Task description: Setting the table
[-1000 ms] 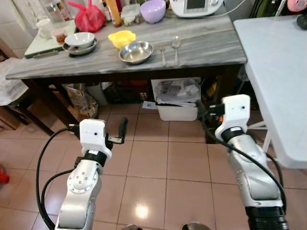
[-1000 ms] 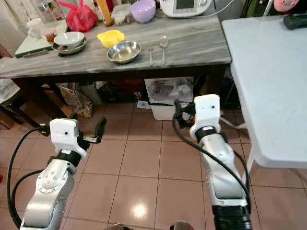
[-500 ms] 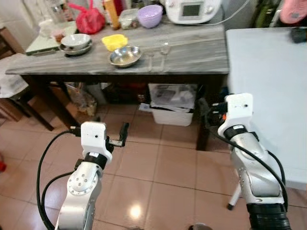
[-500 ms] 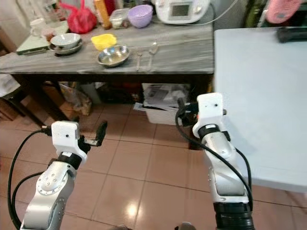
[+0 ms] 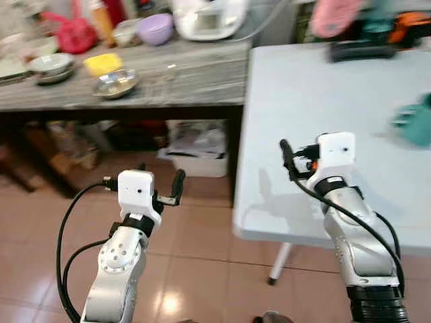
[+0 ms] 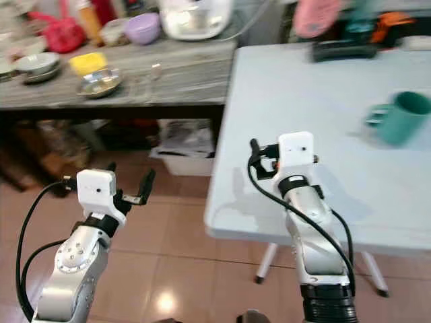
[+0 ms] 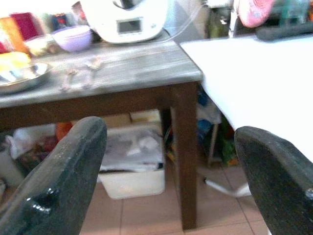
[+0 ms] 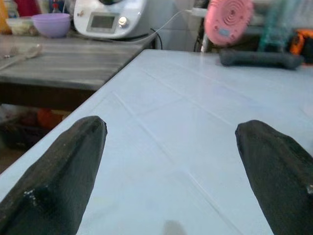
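Right pincer (image 8: pixel 171 171) gapes empty above the white table (image 6: pixel 323 101)

Two benches set at a corner, with floor and storage beneath.

The right bench (image 6: pixel 303 87) stands to the robot's right and carries a mug (image 6: pixel 399 117) toward its far right side; a dark flat object (image 6: pixel 347 48) lies at its far edge. The left bench (image 5: pixel 195 70) runs off to the left behind it, bearing a metal bowl (image 5: pixel 116 83) near its front edge, a tub (image 5: pixel 103 63) just behind that, stacked dishes (image 5: pixel 48 65) further left, and a bowl (image 5: pixel 157 28) and an appliance (image 5: pixel 207 16) along the back. Under the left bench sits a bin (image 5: pixel 195 149) on the floor (image 5: pixel 202 269).
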{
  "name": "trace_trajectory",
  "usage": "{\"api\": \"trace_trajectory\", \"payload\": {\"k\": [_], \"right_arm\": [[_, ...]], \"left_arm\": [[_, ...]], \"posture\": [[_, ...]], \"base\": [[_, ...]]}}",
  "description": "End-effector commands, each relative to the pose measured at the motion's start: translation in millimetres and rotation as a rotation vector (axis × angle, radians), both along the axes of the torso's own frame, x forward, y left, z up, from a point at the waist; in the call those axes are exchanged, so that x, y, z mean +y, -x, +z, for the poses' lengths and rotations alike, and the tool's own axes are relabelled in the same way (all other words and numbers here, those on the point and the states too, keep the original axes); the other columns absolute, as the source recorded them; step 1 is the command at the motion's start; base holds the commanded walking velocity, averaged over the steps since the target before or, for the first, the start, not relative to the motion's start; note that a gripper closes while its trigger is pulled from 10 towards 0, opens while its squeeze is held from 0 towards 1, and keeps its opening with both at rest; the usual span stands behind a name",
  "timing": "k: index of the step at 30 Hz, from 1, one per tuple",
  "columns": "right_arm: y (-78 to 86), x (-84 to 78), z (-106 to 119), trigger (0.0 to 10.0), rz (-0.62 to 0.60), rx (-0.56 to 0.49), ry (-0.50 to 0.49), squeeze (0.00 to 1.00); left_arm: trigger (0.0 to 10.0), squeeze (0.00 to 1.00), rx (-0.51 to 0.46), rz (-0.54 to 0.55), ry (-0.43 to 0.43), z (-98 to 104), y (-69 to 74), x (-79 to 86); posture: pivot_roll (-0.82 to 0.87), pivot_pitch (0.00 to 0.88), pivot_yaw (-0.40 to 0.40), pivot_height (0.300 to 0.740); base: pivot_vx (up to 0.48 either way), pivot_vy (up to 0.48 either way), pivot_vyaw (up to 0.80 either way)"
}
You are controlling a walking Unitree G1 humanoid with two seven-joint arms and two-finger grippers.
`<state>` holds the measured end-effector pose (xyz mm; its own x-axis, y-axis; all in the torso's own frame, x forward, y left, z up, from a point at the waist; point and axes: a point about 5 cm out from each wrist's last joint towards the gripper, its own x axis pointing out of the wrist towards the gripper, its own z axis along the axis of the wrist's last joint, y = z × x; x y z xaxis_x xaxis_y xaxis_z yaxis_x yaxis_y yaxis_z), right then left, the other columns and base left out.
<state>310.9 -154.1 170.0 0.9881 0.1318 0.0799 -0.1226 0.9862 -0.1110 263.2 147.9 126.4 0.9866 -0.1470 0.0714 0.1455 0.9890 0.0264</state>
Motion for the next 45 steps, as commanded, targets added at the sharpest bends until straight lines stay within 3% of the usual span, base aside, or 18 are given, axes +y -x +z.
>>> {"api": "trace_trajectory", "payload": {"k": [1, 13, 17, 45], "right_arm": [[0.0, 5.2, 3, 10.0, 0.02, -0.009, 0.006, 0.0], [-0.5, 4.2, 4, 10.0, 0.013, -0.013, 0.013, 0.0], [-1.4, 4.0, 4, 10.0, 0.009, -0.016, 0.013, 0.0], [-0.9, 2.7, 5, 10.0, -0.005, -0.024, 0.019, 0.0]], "left_arm": [[10.0, 0.0, -0.008, 0.014, 0.001, 2, -0.1, 3.1], [10.0, 0.0, -0.012, 0.012, -0.002, 2, -3.1, 0.9], [10.0, 0.0, -0.011, 0.014, 0.036, 2, -4.5, 0.5], [10.0, 0.0, -0.036, -0.057, 0.056, 5, -7.8, -8.5]], "posture": [[-0.11, 0.114, 0.142, 0.74], [-0.12, 0.107, 0.146, 0.74], [-0.13, 0.105, 0.149, 0.74], [-0.14, 0.114, 0.153, 0.74]], "base": [[0.0, -0.352, 0.0], [0.0, -0.316, 0.0], [0.0, 0.0, 0.0], [0.018, 0.0, 0.0]]}}
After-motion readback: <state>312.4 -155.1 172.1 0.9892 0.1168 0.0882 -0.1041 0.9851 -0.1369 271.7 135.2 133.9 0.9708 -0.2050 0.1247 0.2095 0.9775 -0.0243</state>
